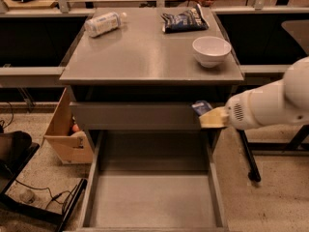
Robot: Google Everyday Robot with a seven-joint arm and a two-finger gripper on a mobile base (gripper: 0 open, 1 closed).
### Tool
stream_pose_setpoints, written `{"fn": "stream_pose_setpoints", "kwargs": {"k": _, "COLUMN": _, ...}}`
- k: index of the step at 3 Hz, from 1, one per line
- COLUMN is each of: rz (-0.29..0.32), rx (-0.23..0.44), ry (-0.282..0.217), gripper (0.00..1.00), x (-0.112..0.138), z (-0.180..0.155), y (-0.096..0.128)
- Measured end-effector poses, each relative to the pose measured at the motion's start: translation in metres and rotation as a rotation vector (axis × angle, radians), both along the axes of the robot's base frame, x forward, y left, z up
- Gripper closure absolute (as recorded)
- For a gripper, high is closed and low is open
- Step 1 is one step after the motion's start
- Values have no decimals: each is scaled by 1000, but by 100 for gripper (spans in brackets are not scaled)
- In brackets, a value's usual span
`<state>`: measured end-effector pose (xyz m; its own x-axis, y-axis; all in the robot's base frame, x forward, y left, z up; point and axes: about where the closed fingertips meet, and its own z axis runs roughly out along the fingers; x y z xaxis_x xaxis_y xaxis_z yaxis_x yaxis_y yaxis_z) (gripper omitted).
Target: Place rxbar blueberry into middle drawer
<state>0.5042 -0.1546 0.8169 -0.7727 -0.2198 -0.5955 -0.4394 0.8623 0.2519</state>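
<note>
My gripper (208,116), with pale yellow fingers on a white arm coming in from the right, is at the cabinet's right front edge, level with the plain grey drawer front (135,116). It is shut on the rxbar blueberry (200,107), a small dark blue wrapper sticking out to the upper left of the fingers. The middle drawer (154,202) is pulled out wide open below and to the left of the gripper. Its flat grey floor has nothing on it.
On the cabinet top (145,52) lie a plastic bottle (104,23), a blue-and-white chip bag (186,21) and a white bowl (211,50). A cardboard box (65,134) stands left of the cabinet. A black stand leg (248,158) is on the right, cables (29,197) on the left floor.
</note>
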Motion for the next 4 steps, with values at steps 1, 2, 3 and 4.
{"fn": "stream_pose_setpoints", "kwargs": {"k": 1, "rz": 49, "rx": 75, "ry": 15, "gripper": 100, "x": 20, "z": -57, "y": 34}}
{"fn": "stream_pose_setpoints", "kwargs": {"k": 2, "rz": 68, "rx": 131, "ry": 36, "gripper": 100, "x": 34, "z": -115, "y": 58}}
{"fn": "stream_pose_setpoints", "kwargs": {"k": 3, "rz": 75, "rx": 178, "ry": 67, "gripper": 100, "x": 35, "z": -181, "y": 70}}
{"fn": "stream_pose_setpoints", "kwargs": {"k": 4, "rz": 75, "rx": 180, "ry": 71, "gripper": 100, "x": 34, "z": -183, "y": 70}}
